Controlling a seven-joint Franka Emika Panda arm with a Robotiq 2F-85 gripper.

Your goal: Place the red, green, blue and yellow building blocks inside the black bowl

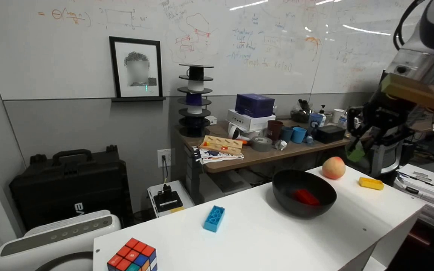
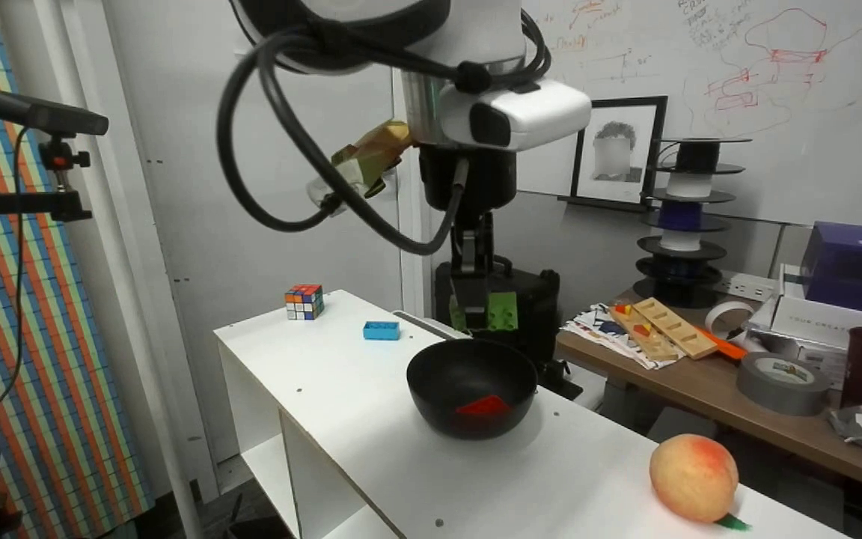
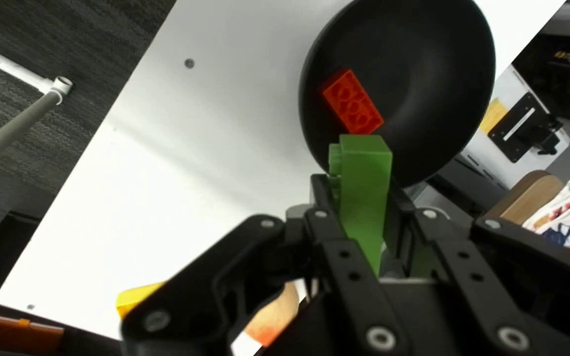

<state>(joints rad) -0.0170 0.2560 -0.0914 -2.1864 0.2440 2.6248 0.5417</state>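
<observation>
My gripper (image 3: 359, 193) is shut on the green block (image 3: 366, 170), which sticks out past the fingertips. Both exterior views show the gripper (image 1: 365, 145) (image 2: 474, 311) and green block (image 1: 355, 152) (image 2: 503, 311) raised above bowl height. In the wrist view the block overlaps the rim of the black bowl (image 3: 428, 64). The bowl (image 1: 286, 190) (image 2: 438, 378) holds the red block (image 1: 306, 197) (image 2: 485, 406) (image 3: 352, 101). The blue block (image 1: 214, 218) (image 2: 381, 330) lies on the white surface. The yellow block (image 1: 371, 183) (image 3: 136, 298) lies near its far end, partly hidden in the wrist view.
A peach-like ball (image 1: 333, 168) (image 2: 693, 477) sits between the bowl and the yellow block. A Rubik's cube (image 1: 132, 256) (image 2: 304, 302) stands at the opposite end, past the blue block. A brown desk (image 1: 217, 165) with clutter stands behind the white surface (image 1: 254, 233).
</observation>
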